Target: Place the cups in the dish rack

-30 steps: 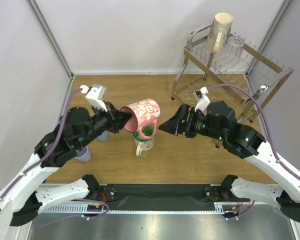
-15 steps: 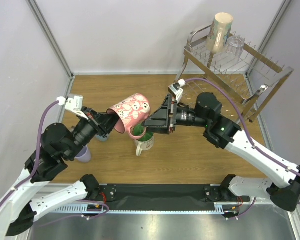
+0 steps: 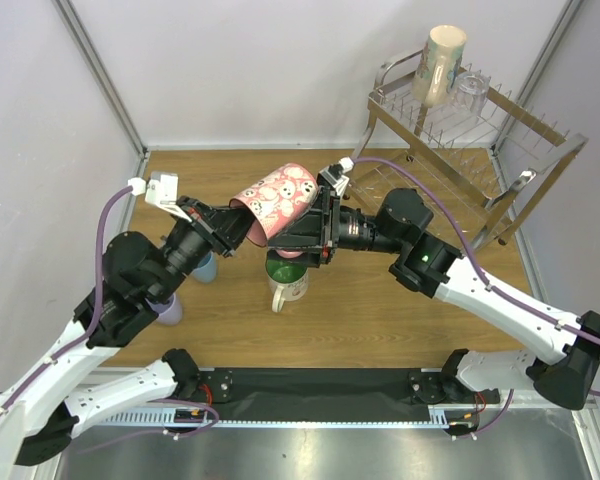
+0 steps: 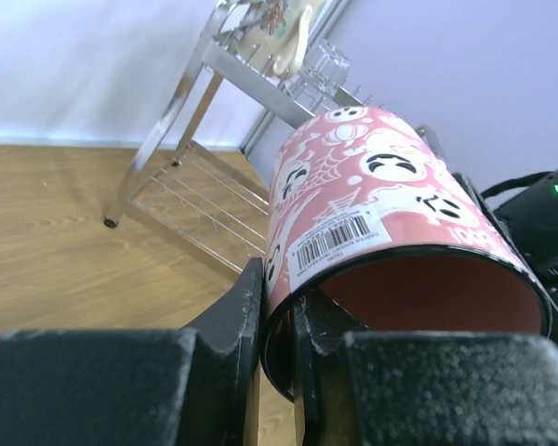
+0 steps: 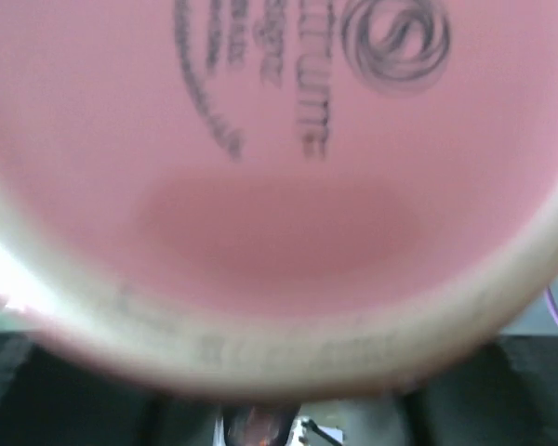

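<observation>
The pink mug [image 3: 277, 200] hangs tilted in the air over the table's middle. My left gripper [image 3: 242, 226] is shut on its rim, one finger inside and one outside [image 4: 277, 307]. My right gripper [image 3: 302, 232] is pressed against the mug's base end. That base [image 5: 288, 167] fills the right wrist view in a blur, so how the jaws stand does not show. Below the pair stands the white mug with green inside [image 3: 287, 282]. The dish rack [image 3: 500, 150] at the far right holds the beige mug [image 3: 442, 62] and the clear glass [image 3: 470, 88] on its upper shelf.
A light-blue tumbler [image 3: 206, 268] and a lavender tumbler [image 3: 167, 309] stand on the wooden table [image 3: 380, 310] under my left arm. White walls close in the back and both sides. The rack's lower shelf [image 4: 205, 190] shows behind the mug in the left wrist view.
My right arm has reached left until its gripper meets the pink mug's base. My left gripper has lifted the mug a little, still gripping the rim.
</observation>
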Available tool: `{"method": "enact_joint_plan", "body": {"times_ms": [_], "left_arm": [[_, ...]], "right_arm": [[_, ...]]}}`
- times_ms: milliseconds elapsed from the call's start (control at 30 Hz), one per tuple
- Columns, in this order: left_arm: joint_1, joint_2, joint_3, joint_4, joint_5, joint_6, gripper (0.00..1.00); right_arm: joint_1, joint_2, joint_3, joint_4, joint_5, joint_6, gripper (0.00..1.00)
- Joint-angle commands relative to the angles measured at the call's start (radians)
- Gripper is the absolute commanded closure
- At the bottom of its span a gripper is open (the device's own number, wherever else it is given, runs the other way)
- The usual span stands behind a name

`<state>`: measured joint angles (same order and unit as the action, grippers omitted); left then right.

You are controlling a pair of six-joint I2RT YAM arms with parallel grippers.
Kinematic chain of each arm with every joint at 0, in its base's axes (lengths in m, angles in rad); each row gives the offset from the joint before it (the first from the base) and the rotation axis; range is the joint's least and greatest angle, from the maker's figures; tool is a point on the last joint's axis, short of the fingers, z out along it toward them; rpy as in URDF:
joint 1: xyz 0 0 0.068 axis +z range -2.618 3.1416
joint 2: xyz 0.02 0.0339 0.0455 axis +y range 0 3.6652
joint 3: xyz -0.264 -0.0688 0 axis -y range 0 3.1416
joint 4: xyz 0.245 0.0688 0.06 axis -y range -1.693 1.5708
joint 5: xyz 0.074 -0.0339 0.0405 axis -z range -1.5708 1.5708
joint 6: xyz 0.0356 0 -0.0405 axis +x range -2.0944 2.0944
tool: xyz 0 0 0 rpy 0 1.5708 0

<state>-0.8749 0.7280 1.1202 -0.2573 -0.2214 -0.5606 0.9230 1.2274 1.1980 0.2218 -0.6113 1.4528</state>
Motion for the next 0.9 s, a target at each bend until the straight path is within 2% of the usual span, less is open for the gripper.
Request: {"method": "enact_joint_plan", "body": {"times_ms": [0,267,367,467,500,567,600,633,667,700,800,833,867], "left_arm": [[-0.01,-0.012,0.016,0.187,0.077,-0.047,1.0],[-0.01,-0.039,0.006,0.148,0.074,-0.036,1.0],[-0.012,-0.045,0.001,0.142,0.079,-0.032,1.0],[-0.01,-0.045,0.0,0.138,0.096,-0.027,1.0],[-0.012,-0.042,-0.002,0.136,0.102,-0.025,1.0],[-0.012,-0.036,0.003,0.116,0.096,-0.025,0.96],[-0.01,-0.033,0.01,0.099,0.082,-0.044,0.71],[-0.01,-0.035,0.012,0.083,0.065,-0.053,0.57],[-0.01,-0.036,0.012,0.061,0.054,-0.056,0.48],[-0.012,-0.042,0.009,0.049,0.024,-0.056,0.27],[-0.01,-0.062,0.019,-0.049,-0.079,-0.074,0.01],[-0.01,-0.068,0.027,-0.075,-0.107,-0.073,0.0],[-0.01,-0.079,0.033,-0.144,-0.134,-0.073,0.0]], "right_arm": [[0.007,-0.019,0.04,0.009,0.068,-0.023,0.54],[-0.032,-0.032,0.008,0.014,0.068,-0.029,0.47],[-0.038,-0.029,0.0,0.031,0.059,-0.022,0.53],[-0.041,-0.023,-0.005,0.063,0.05,-0.011,0.86],[-0.042,-0.017,0.0,0.065,0.047,-0.009,1.0],[-0.041,-0.008,0.006,0.097,0.033,-0.015,1.0],[-0.041,-0.009,0.011,0.103,0.038,-0.022,1.0],[-0.044,-0.011,0.024,0.082,0.042,-0.057,1.0],[-0.047,-0.014,0.037,0.056,0.047,-0.081,1.0],[-0.053,-0.014,0.055,0.021,0.051,-0.11,1.0],[-0.075,-0.023,0.152,-0.197,0.093,-0.279,1.0],[-0.084,-0.028,0.214,-0.334,0.11,-0.325,1.0],[-0.101,-0.029,0.247,-0.395,0.151,-0.424,1.0]]}}
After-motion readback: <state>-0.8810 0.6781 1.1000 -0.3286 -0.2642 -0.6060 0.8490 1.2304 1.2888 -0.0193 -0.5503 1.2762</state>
